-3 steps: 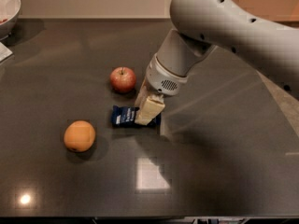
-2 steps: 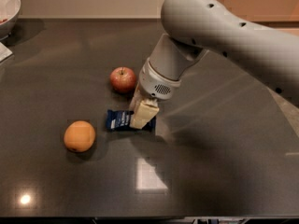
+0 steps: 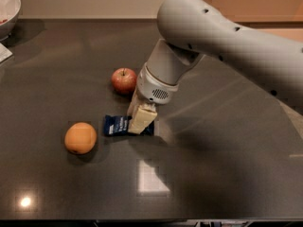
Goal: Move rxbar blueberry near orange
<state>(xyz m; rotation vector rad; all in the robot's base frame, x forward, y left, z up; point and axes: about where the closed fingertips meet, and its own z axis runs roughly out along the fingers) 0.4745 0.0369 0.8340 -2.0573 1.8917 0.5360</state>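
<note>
The rxbar blueberry (image 3: 115, 125) is a flat navy-blue wrapper lying on the dark table, just right of the orange (image 3: 80, 137). A small gap separates the two. My gripper (image 3: 140, 121) comes down from the upper right, and its cream fingers are opening over the bar's right end, hiding that part. The orange sits by itself at the left front of the table.
A red-and-yellow apple (image 3: 123, 80) stands just behind the gripper, close to the wrist. A white bowl (image 3: 6, 7) sits at the far left back corner, with a pale paper edge (image 3: 4, 54) below it. The dark table (image 3: 218, 174) reaches right and to the front.
My gripper has moved left and slightly toward the front, and the rxbar with it. The bar is now closer to the orange. The apple and the orange have not moved.
</note>
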